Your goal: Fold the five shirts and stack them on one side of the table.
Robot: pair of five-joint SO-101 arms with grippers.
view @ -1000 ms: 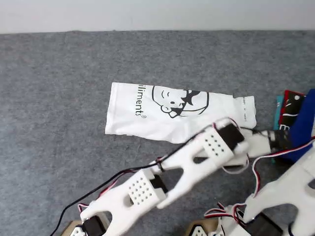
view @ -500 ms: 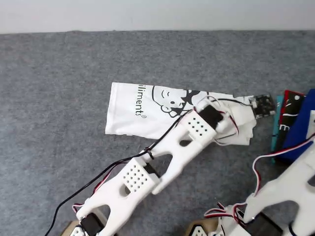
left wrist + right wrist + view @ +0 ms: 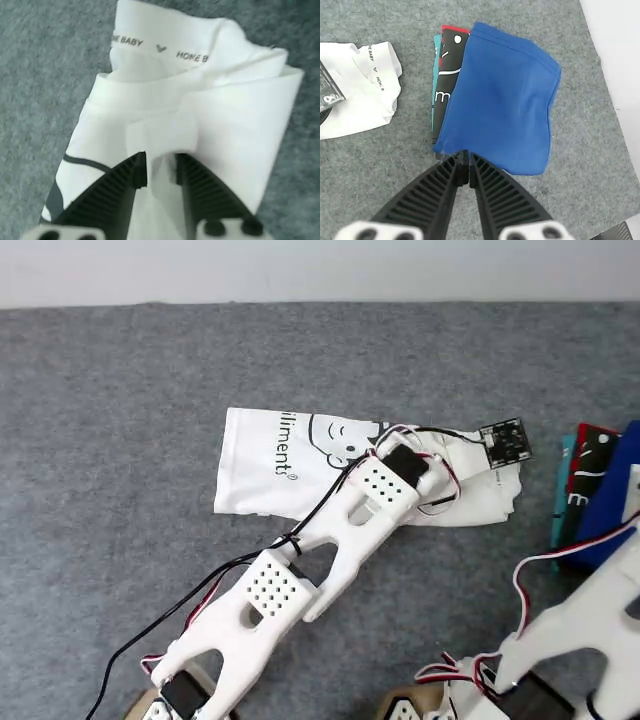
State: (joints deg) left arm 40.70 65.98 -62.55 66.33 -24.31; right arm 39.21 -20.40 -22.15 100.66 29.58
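Left gripper point(image 3: 161, 164) is opening around a raised pleat of the white shirt point(image 3: 215, 115). Its two dark ribbed fingers point(image 3: 125, 185) stand apart on both sides of the cloth, just back from the folded end where the neckband turns over on itself. Right gripper point(image 3: 469, 162) is closed, with nothing that I can see between its jaws. It hangs over the near corner of the blue shirt point(image 3: 505, 100), well clear of the cloth. From above, I see my left arm point(image 3: 330, 540) slant from the near edge across the middle of the table point(image 3: 110, 540) and cover part of the white shirt's near hem, while the right arm point(image 3: 590, 620) sits at the near right corner. The white shirt lies as a long strip across the middle, print up. Its left end is square and flat; its right end is doubled and rumpled, near the stack but apart from it, with a band of grey between. The blue shirt tops that stack at the right side, over a black and red shirt point(image 3: 451, 55) and a teal shirt point(image 3: 437, 50) whose edges stick out toward the white one. The blue shirt's outer edge lies close to the table's right edge. Broad grey covering spreads to the left of the white shirt and beyond it to the table's far edge, where a pale wall point(image 3: 300, 270) begins.
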